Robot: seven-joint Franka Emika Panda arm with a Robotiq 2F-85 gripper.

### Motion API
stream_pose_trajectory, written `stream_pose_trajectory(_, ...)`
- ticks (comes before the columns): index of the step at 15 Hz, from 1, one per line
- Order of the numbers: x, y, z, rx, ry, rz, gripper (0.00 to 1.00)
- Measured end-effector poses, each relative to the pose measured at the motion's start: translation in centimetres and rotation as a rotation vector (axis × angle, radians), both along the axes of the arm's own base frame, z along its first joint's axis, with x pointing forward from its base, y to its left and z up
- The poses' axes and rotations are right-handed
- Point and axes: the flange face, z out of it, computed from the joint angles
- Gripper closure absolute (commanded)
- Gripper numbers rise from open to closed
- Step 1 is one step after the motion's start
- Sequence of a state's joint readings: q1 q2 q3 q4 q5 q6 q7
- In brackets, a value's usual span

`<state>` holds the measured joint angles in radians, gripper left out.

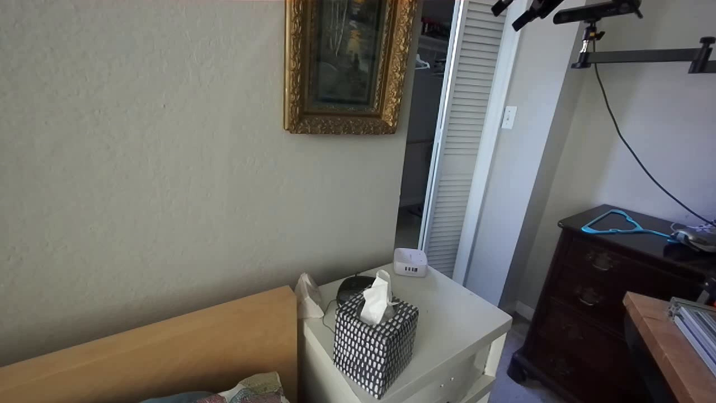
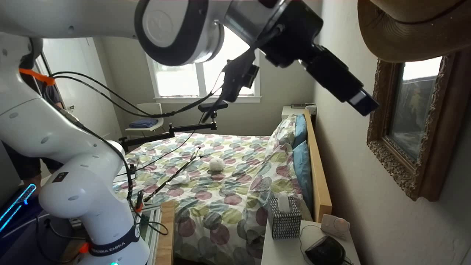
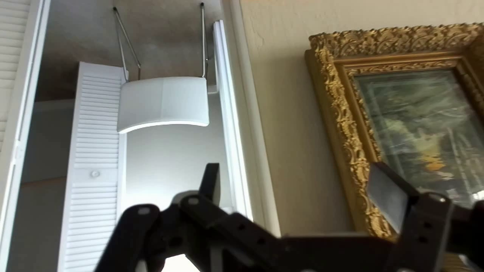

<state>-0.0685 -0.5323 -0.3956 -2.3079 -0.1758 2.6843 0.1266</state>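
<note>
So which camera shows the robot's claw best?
The wrist view: the open gripper is close up there, both fingers apart. Exterior views show it side-on, or only what seem its fingertips at the top edge.

The white arm point(image 2: 62, 147) is dotted with grey caps point(image 2: 73, 198); a dark band point(image 2: 116, 243) carries pale FRANKA EMIKA lettering point(image 2: 108, 247). Black cables point(image 2: 167, 114) loop near an orange strap point(image 2: 36, 76), and a pale disc point(image 2: 159, 23) sits inside a black ring point(image 2: 193, 29). Past a silver collar point(image 2: 252, 18), the black tool point(image 3: 297, 189) has grey pads point(image 3: 386, 197) and screw heads point(image 3: 193, 201).
</note>
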Motion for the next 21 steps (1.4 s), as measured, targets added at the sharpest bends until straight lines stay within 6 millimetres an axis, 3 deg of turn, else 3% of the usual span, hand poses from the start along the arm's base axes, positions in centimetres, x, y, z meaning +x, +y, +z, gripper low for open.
stream_pose_trajectory(3,-3.1,1.6,1.7,-0.003,-0.031,0.075,0.00)
stream_pose_trajectory(7,-6.2,2.3,3.3,-0.004,-0.079,0.123,0.00)
stream_pose_trajectory(14,-5.4,2.6,2.9,-0.029,-0.068,0.134,0.00)
stream_pose_trajectory(21,-4.6,4.8,5.7,-0.174,-0.223,0.214,0.00)
